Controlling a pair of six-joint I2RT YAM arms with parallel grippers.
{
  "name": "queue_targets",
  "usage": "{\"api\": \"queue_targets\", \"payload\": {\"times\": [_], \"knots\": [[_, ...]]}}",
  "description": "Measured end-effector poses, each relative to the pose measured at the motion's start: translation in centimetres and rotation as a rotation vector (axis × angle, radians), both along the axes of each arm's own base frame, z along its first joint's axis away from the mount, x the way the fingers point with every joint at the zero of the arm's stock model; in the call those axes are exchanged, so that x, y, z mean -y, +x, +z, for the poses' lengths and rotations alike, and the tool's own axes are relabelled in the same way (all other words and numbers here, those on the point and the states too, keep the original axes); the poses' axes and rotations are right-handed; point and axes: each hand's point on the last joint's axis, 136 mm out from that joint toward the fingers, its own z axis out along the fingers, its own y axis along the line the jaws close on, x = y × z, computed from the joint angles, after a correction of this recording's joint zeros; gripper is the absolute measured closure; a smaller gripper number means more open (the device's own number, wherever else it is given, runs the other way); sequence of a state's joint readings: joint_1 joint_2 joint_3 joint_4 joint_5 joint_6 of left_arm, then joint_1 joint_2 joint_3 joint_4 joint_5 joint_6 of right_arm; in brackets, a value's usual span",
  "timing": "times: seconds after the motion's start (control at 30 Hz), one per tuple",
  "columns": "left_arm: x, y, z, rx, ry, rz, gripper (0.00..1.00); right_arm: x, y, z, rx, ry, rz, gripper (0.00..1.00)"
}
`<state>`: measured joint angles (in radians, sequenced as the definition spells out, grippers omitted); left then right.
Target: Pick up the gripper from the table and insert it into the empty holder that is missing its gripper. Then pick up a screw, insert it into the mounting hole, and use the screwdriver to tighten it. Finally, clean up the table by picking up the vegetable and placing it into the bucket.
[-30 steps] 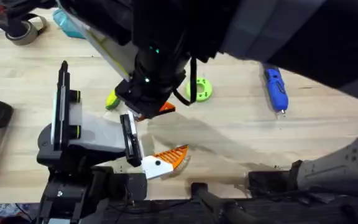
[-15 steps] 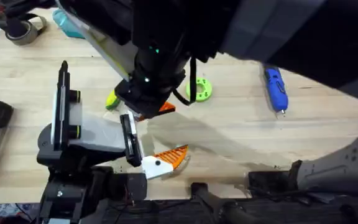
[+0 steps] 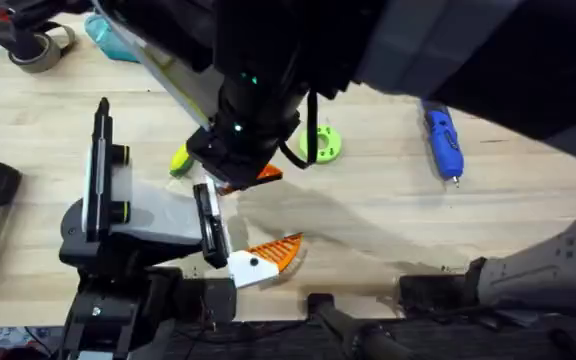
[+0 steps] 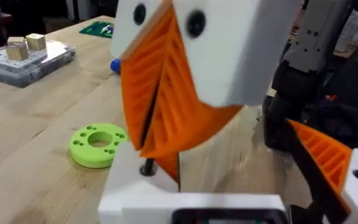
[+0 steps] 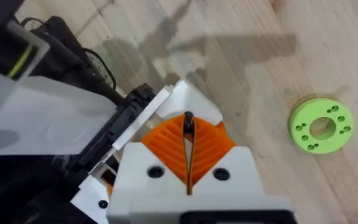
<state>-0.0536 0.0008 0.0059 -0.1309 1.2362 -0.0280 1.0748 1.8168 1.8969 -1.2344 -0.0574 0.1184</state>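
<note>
Right pincer (image 3: 238, 165) is clamped shut on a small dark screw and points down just over the black bar (image 3: 206, 222) of the open left pincer above the table (image 3: 388, 210), prob. to line the screw up w/ that pincer's mounting hole before pushing it in.

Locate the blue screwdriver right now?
Overhead view: the blue screwdriver lies on the table's right half, right of the green disc, apart from it.

Open tabletop (image 3: 368, 215) between green disc (image 3: 322, 144) and blue screwdriver (image 3: 444, 143) — left side crowded (robot hand assembly (image 3: 148, 215)).
</note>
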Motion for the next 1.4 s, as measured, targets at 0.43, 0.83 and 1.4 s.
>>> {"api": "queue_targets", "payload": {"times": [0.43, 0.83, 1.4], "knots": [[0.00, 0.00, 0.00, 0.000, 0.000, 0.000, 0.014, -0.05, 0.03, 0.13, 0.007, 0.003, 0.014, 0.995], [0.00, 0.00, 0.00, 0.000, 0.000, 0.000, 0.014, -0.03, 0.02, 0.22, 0.007, 0.003, 0.014, 0.995], [0.00, 0.00, 0.00, 0.000, 0.000, 0.000, 0.014, 0.13, -0.07, 0.16, 0.004, -0.005, 0.018, 0.995]]}}
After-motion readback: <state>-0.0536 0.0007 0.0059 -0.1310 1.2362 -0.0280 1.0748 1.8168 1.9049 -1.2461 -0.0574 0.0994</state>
